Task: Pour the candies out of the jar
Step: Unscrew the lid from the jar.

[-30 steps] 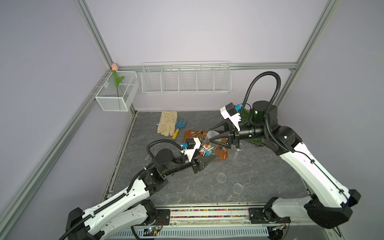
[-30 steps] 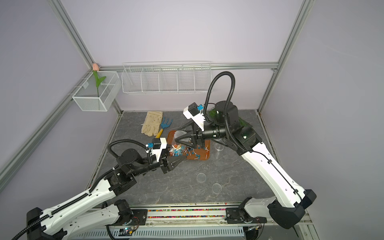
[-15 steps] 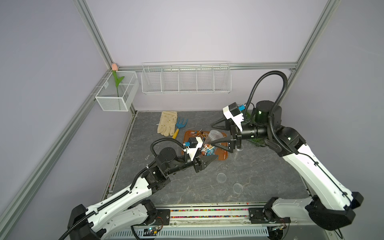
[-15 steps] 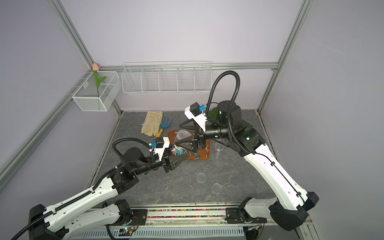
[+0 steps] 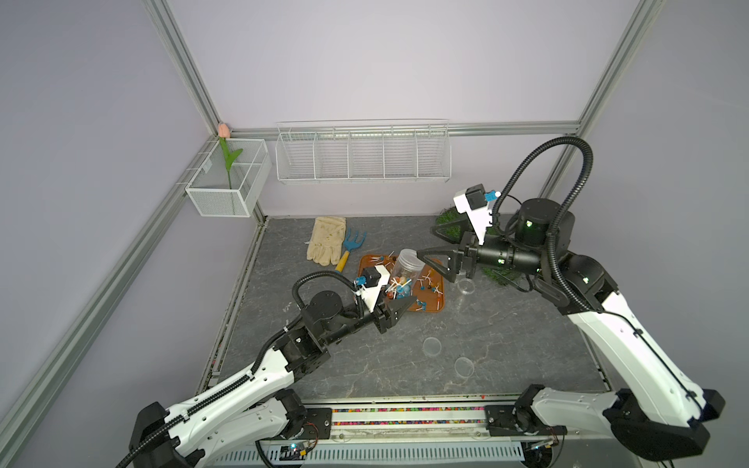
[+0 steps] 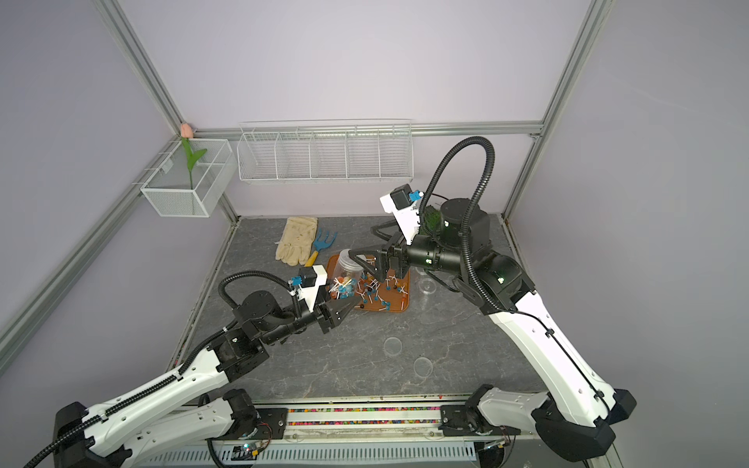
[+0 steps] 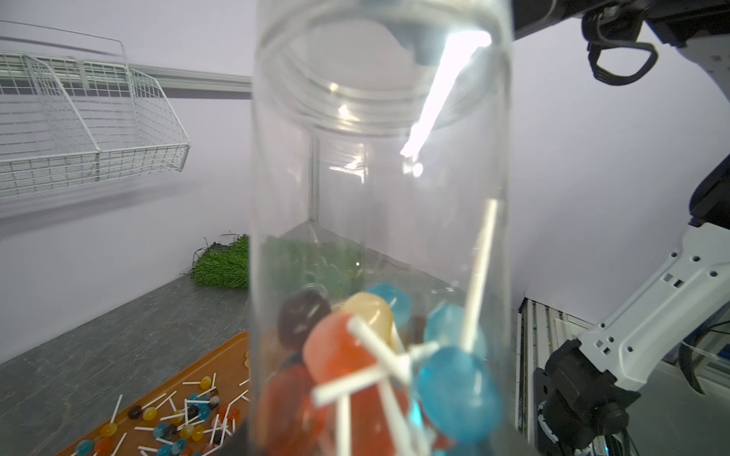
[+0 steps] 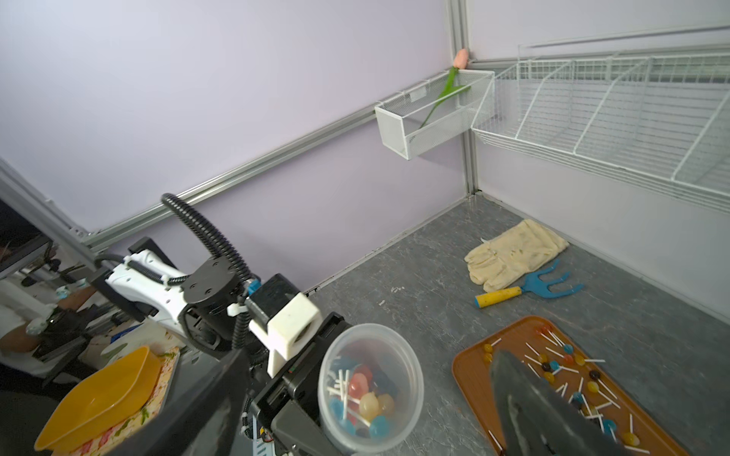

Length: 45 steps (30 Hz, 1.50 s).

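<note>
**Clamped, tilted, mouth up**

Grey stone-look table [image 5: 364,364], lilac walls [image 5: 364,60]. The left gripper [image 5: 399,299] clamps the clear jar [image 5: 406,265] by its base — candies [image 5: 399,288] inside — over the left side of the orange tray [image 5: 366,263]. The right gripper [image 5: 424,242] stands spread wide just beside the jar's mouth.

no readable text, labels, brands or numbers anywhere

The left arm [image 5: 259,377] and right arm [image 5: 620,344] wear white shells over black joints; a ribbed black hose [image 5: 567,141] arcs from each; the right pincer [image 5: 424,240] has black triangular fingers [image 5: 439,252].
</note>
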{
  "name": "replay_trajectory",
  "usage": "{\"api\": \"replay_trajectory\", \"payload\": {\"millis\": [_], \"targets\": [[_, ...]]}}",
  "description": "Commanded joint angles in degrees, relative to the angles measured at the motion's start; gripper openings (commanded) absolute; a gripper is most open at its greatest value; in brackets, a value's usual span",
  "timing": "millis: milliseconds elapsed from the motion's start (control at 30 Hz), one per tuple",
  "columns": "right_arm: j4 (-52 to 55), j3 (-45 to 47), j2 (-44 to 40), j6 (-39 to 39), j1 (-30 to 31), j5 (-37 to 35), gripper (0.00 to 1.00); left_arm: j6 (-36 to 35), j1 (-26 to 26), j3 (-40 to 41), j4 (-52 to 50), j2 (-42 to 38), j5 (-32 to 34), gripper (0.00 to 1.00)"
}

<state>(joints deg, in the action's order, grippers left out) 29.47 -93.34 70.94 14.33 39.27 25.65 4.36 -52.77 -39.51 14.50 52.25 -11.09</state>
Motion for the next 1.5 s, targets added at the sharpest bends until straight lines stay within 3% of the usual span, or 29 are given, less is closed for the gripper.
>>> {"api": "replay_trajectory", "payload": {"millis": [0, 500, 933, 1033, 1200, 1267, 1467], "targets": [[1.02, 1.03, 1.18, 4.86, 1.43, -3.36, 0.97, -1.89, 0.03, 0.48, 0.2, -1.08, 2.63, 0.43], [3.57, -1.4, 6.29, 4.41, 7.28, -10.09, 0.86, -3.16, 0.01, 0.57, -0.69, -0.66, 3.44, 0.43], [3.22, -3.96, 6.99, -0.42, 7.49, -8.42, 0.53, -1.85, 0.02, -0.02, -0.95, -0.88, 0.26, 0.43], [3.55, -6.43, 7.32, -6.23, 6.74, -2.49, 0.51, -1.46, 0.04, -0.97, -2.26, -1.13, -3.08, 0.43], [-1.46, -4.65, 4.8, -19.05, 4.6, 22.36, 0.55, -1.09, 0.04, -2.84, -4.09, -1.28, -8.89, 0.44], [-1.12, -5.33, 4.75, -21.19, 4.03, 28.84, 0.57, -0.65, 0.0, -3.4, -4.22, -1.12, -10.59, 0.44], [5.92, -8.66, 6.58, -24.83, 3.87, 28.09, 0.53, -0.1, 0.04, -4.0, -3.7, -0.4, -11.81, 0.44]]}}
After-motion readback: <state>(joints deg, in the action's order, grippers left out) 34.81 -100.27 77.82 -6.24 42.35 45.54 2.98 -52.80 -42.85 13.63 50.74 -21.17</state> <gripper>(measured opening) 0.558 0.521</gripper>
